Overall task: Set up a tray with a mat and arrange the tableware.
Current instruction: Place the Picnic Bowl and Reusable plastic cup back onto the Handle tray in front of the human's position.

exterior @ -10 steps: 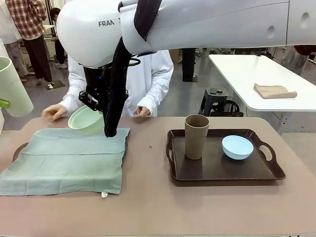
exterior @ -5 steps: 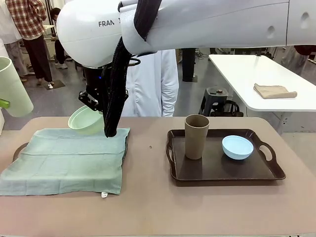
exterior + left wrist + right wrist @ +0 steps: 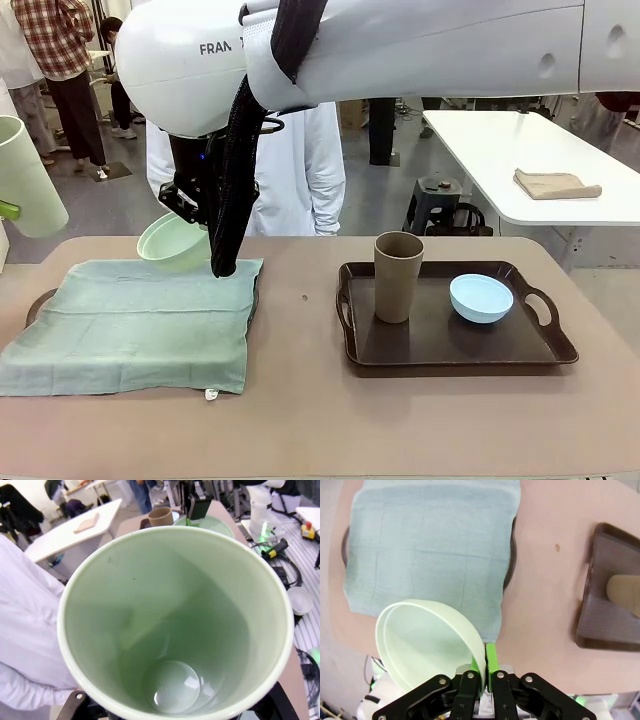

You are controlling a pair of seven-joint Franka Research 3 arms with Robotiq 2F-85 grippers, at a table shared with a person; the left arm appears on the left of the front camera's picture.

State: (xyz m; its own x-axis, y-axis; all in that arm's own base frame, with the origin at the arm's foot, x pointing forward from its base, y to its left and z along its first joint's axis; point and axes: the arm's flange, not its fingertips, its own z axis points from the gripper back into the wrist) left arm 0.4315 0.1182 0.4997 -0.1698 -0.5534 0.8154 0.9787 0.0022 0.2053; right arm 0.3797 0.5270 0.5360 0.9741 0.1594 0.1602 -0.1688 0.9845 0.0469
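Observation:
My right gripper (image 3: 198, 222) reaches across to the left and is shut on the rim of the mint green bowl (image 3: 173, 243). It holds the bowl tilted high above the near edge of the green mat (image 3: 140, 320). The mat covers the left tray (image 3: 40, 301). In the right wrist view its green pads (image 3: 491, 661) pinch the bowl (image 3: 427, 640) over the mat (image 3: 430, 550). At the far left my left gripper (image 3: 6, 210) is shut on the pale green tumbler (image 3: 25, 178), held in the air. The tumbler's inside (image 3: 175, 630) faces the left wrist camera. A brown tumbler (image 3: 397, 276) and a light blue bowl (image 3: 481, 297) stand on the dark right tray (image 3: 450, 352).
A person in a white coat (image 3: 300, 170) stands at the far side of the table, hands off it. A small white tag (image 3: 211, 394) lies at the mat's near corner. Bare tabletop (image 3: 300, 330) separates the two trays. Another table (image 3: 520, 160) with a folded cloth stands behind on the right.
The person has lifted both hands off the table's far edge. The bowl in my right gripper and the tumbler in my left have barely moved.

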